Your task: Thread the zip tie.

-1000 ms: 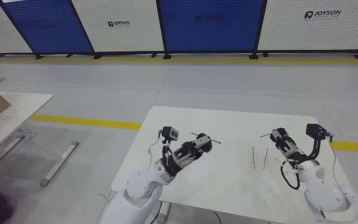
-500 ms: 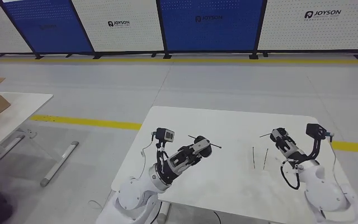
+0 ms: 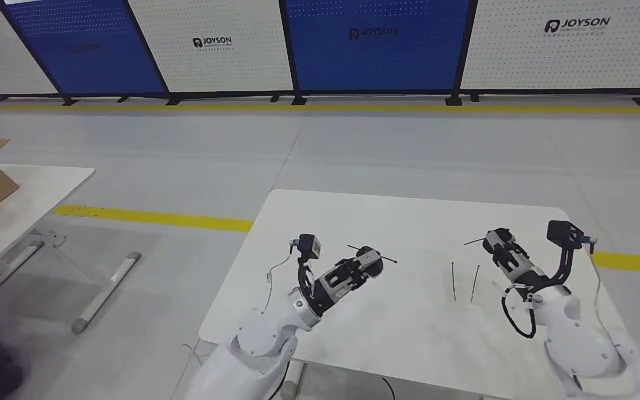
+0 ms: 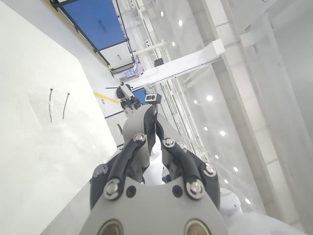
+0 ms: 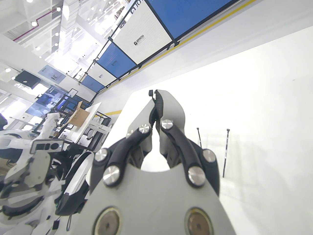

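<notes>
Now, left pincer [image 3: 368,260]: clenched on the first zip tie, over the left half of the bench, tips pointing right and far.
First zip tie [image 3: 388,259]: thin and black, lying crosswise through the left pincer's tips and sticking out on both sides.
Right pincer [image 3: 493,240]: clenched on the second zip tie, over the right end of the bench, well apart from the left pincer.
Second zip tie [image 3: 472,241]: black, poking out leftward from the right pincer's tips, with a short stub and its head just past them in the right wrist view.
Left loose zip tie [image 3: 452,281]: flat on the bench between the two pincers, nearer the right one.
Right loose zip tie [image 3: 475,283]: just beside it, roughly parallel, not touching.
Bench [image 3: 400,215]: white, with rounded corners.
Floor line [image 3: 150,217]: yellow, to the left of the bench.
Panels [image 3: 375,45]: blue and white, along the far side.
</notes>
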Robot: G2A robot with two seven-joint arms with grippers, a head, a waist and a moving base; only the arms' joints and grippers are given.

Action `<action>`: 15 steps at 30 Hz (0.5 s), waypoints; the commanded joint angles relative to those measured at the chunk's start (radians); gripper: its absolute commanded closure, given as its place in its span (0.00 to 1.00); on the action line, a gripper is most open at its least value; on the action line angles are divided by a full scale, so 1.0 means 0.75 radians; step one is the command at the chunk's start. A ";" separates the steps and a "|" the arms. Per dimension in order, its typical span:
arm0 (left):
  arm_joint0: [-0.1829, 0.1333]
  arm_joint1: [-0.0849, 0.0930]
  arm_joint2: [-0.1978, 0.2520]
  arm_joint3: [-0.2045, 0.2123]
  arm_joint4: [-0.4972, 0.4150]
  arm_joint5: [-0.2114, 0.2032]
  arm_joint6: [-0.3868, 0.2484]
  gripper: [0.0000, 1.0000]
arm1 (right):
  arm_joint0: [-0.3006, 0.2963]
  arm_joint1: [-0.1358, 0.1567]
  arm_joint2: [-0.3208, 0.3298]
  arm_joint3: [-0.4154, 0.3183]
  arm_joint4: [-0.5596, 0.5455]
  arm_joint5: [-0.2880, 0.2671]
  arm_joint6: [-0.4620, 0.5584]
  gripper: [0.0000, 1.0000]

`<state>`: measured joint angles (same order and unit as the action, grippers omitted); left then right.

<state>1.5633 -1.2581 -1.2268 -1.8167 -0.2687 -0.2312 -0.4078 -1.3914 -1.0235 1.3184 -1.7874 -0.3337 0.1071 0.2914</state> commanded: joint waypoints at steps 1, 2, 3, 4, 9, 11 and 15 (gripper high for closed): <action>-0.017 -0.001 0.017 0.038 0.018 -0.003 0.014 1.00 | 0.000 0.000 0.000 0.000 0.000 0.000 0.000 1.00; -0.024 -0.002 0.023 0.053 0.027 -0.001 0.020 1.00 | 0.000 0.000 0.000 0.000 0.000 0.000 0.000 1.00; -0.034 -0.002 0.030 0.072 0.053 0.003 0.030 1.00 | 0.000 0.000 0.000 0.000 0.000 0.000 0.000 1.00; -0.040 -0.002 0.036 0.082 0.063 0.000 0.039 1.00 | 0.000 0.000 0.000 0.000 0.000 0.000 0.000 1.00; -0.040 -0.002 0.036 0.082 0.063 0.000 0.039 1.00 | 0.000 0.000 0.000 0.000 0.000 0.000 0.000 1.00; -0.040 -0.002 0.036 0.082 0.063 0.000 0.039 1.00 | 0.000 0.000 0.000 0.000 0.000 0.000 0.000 1.00; -0.040 -0.002 0.036 0.082 0.063 0.000 0.039 1.00 | 0.000 0.000 0.000 0.000 0.000 0.000 0.000 1.00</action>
<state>1.5333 -1.2600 -1.1996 -1.7553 -0.2214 -0.2309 -0.3788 -1.3914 -1.0235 1.3184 -1.7874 -0.3337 0.1071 0.2914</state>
